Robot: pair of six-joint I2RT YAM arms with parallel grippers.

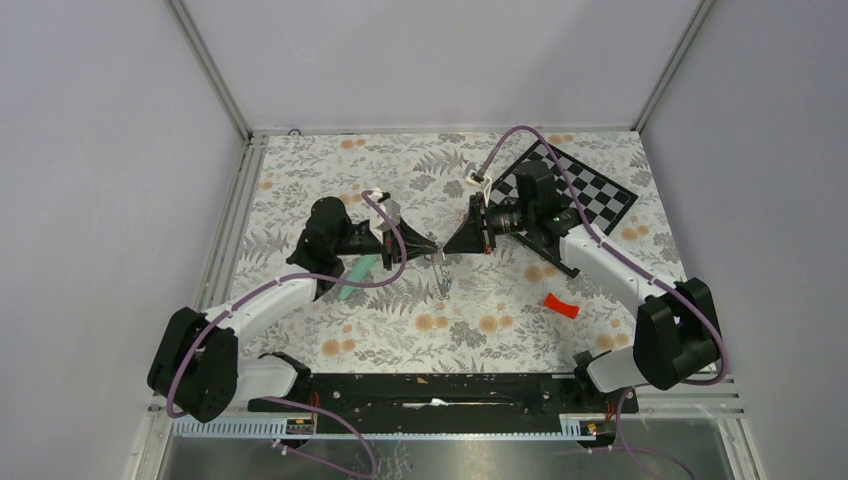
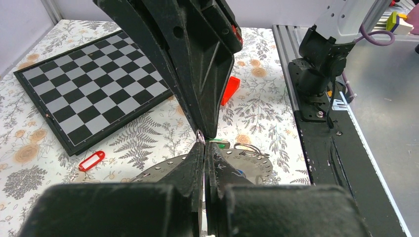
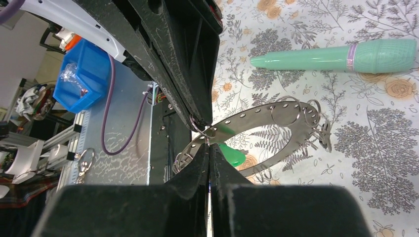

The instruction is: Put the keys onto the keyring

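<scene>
Both grippers meet tip to tip above the middle of the table, left gripper point(image 1: 432, 247) and right gripper point(image 1: 447, 247). The keyring point(image 3: 257, 112), a flat grey perforated ring with small wire loops, hangs in the air between them, and it also shows as the keyring point(image 2: 252, 167) in the left wrist view. My right gripper point(image 3: 209, 144) is shut on its near rim. My left gripper point(image 2: 203, 143) is shut on a small wire ring point(image 2: 200, 137) at that same rim. A green key point(image 3: 230, 154) hangs right at the tips. One red key point(image 2: 92, 160) lies on the cloth.
A mint-green tube point(image 3: 336, 57) lies under the left arm. The checkerboard point(image 1: 590, 190) is at the back right, partly under the right arm. A curved red plastic piece point(image 1: 562, 306) lies front right. A black rail point(image 1: 440, 390) runs along the near edge.
</scene>
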